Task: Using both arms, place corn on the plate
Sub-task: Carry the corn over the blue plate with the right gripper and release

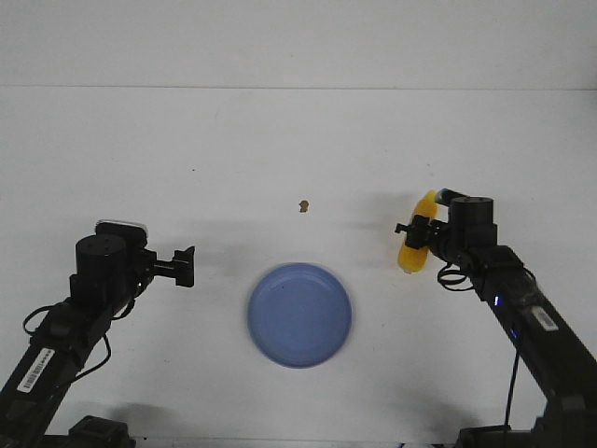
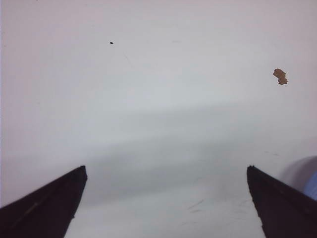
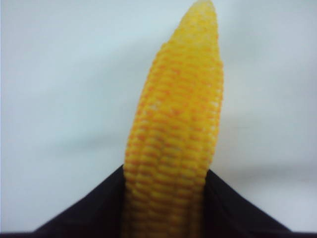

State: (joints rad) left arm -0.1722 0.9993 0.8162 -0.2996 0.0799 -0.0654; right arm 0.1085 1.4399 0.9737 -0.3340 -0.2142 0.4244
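The yellow-orange corn (image 1: 413, 252) is held in my right gripper (image 1: 417, 231), lifted off the table, right of the plate. In the right wrist view the corn (image 3: 176, 139) fills the middle, both black fingers (image 3: 99, 208) pressed on its sides, its pointed tip away from the wrist. The periwinkle-blue plate (image 1: 299, 315) lies empty at the front centre of the table. My left gripper (image 1: 185, 266) is open and empty, left of the plate, a little above the table. In the left wrist view its fingers (image 2: 47, 206) stand wide apart over bare white table; a sliver of the plate (image 2: 311, 184) shows.
A small brown crumb (image 1: 303, 206) lies on the white table (image 1: 280, 140) beyond the plate; it also shows in the left wrist view (image 2: 280, 76). A tiny dark speck (image 1: 193, 170) lies further back left. The table's far edge meets a white wall.
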